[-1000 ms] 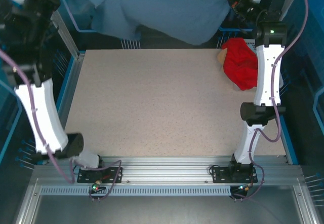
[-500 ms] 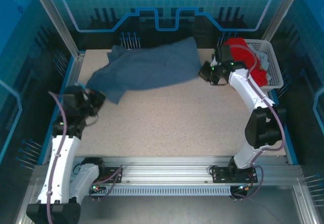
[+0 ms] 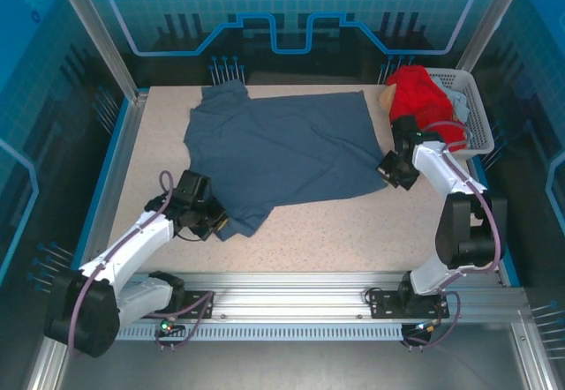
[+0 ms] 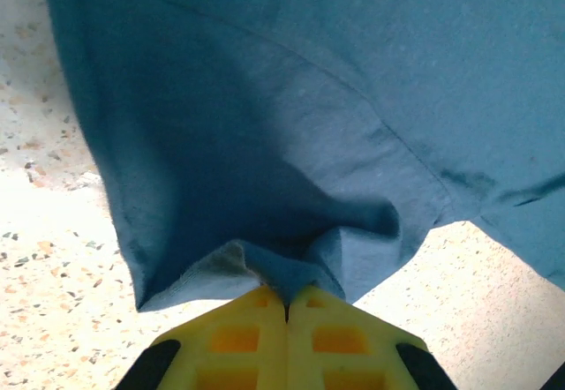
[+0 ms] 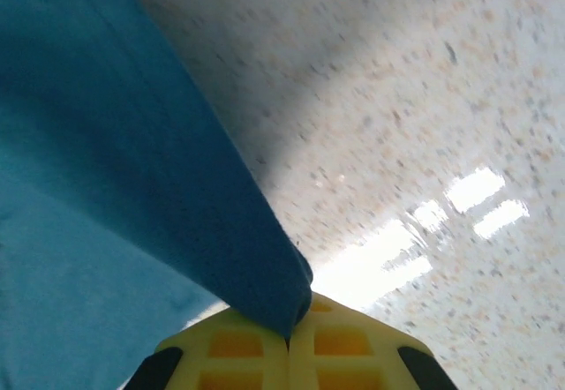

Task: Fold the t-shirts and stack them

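The slate-blue t-shirt lies spread nearly flat across the speckled table, collar end toward the far left. My left gripper is shut on its near-left corner, the cloth bunched between the yellow fingers. My right gripper is shut on the shirt's right corner, a fold of blue cloth pinched at the yellow fingers. The red t-shirt sits crumpled against the white basket at the far right.
The white perforated basket stands at the far right corner, just behind my right arm. Blue frame rails run along the table's left and right edges. Bare speckled tabletop lies between the shirt and the arm bases.
Both grippers have come down and toward the near side, pulling the blue shirt from hanging high at the back to lying spread on the table.
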